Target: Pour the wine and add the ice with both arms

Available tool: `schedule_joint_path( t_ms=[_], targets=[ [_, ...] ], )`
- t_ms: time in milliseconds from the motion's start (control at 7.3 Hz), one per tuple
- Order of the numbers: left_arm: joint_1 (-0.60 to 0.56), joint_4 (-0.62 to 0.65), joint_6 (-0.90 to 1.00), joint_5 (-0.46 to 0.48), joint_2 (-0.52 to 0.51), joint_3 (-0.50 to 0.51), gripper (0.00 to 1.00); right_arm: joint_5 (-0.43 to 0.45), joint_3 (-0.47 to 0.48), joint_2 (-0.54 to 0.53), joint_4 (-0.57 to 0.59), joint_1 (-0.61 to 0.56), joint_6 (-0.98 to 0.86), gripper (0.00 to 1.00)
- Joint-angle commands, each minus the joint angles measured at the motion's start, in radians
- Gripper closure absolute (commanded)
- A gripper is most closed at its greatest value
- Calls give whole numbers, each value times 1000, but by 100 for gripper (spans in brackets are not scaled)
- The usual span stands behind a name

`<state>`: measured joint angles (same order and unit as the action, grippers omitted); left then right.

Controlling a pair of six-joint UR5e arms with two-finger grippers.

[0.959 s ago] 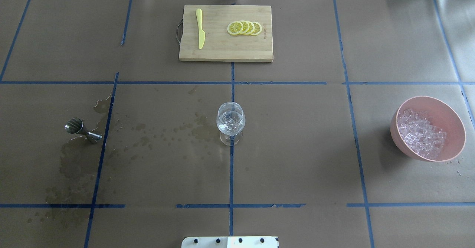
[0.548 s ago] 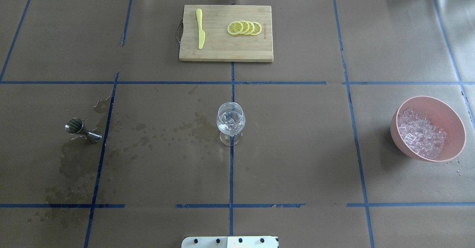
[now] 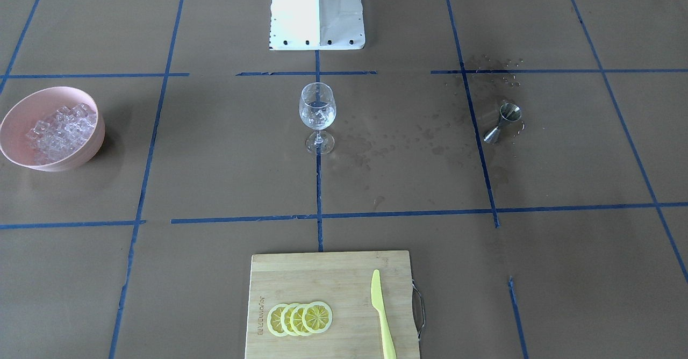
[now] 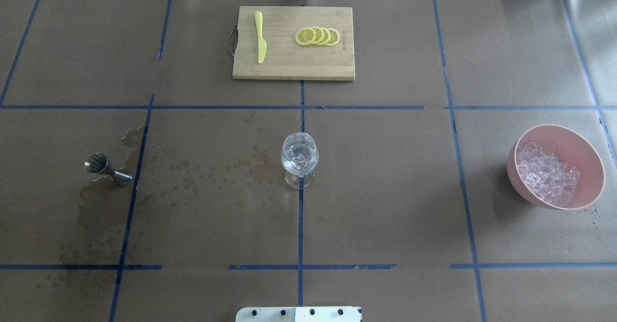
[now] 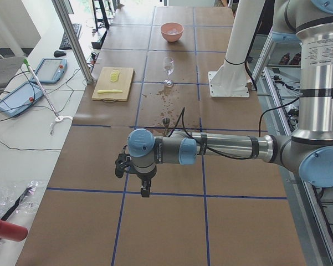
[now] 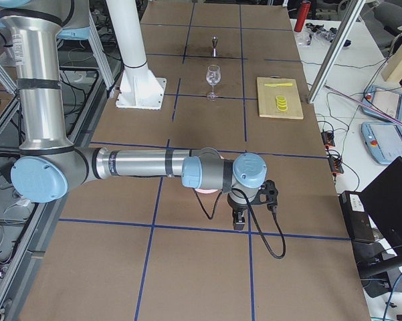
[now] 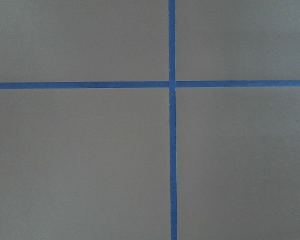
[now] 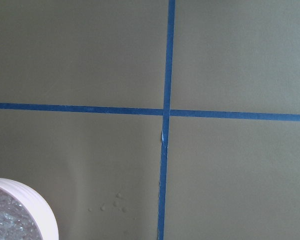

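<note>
All ice (image 4: 547,177) outside both jaws

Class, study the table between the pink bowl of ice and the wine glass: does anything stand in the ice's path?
Nothing visible does. Between the ice in the pink bowl and the wine glass lies only brown paper with blue tape lines; the cutting board sits off that path.

I am working in a robotics lab. Brown paper (image 4: 385,192) is covering my table, and blue tape (image 4: 300,216) is marking it into a grid. My white base (image 3: 317,9) is sitting on it. Teach pendants (image 5: 49,70) are lying on the side bench (image 5: 22,166), aluminium posts (image 5: 72,39) are framing the cell, and a monitor (image 6: 391,214) is standing nearby.
</note>
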<state>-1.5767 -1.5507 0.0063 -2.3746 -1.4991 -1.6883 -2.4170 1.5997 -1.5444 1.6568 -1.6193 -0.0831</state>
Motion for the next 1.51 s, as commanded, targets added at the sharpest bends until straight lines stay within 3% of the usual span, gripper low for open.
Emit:
schedule_joint_path(
  t_ms=[0, 1370],
  targets=[
    [0, 0, 1, 0, 2, -2, 0, 4, 32, -39, 0, -5, 0, 0],
    [0, -6, 1, -5, 2, 5, 0, 27, 39, -23, -2, -5, 23, 0]
  ],
)
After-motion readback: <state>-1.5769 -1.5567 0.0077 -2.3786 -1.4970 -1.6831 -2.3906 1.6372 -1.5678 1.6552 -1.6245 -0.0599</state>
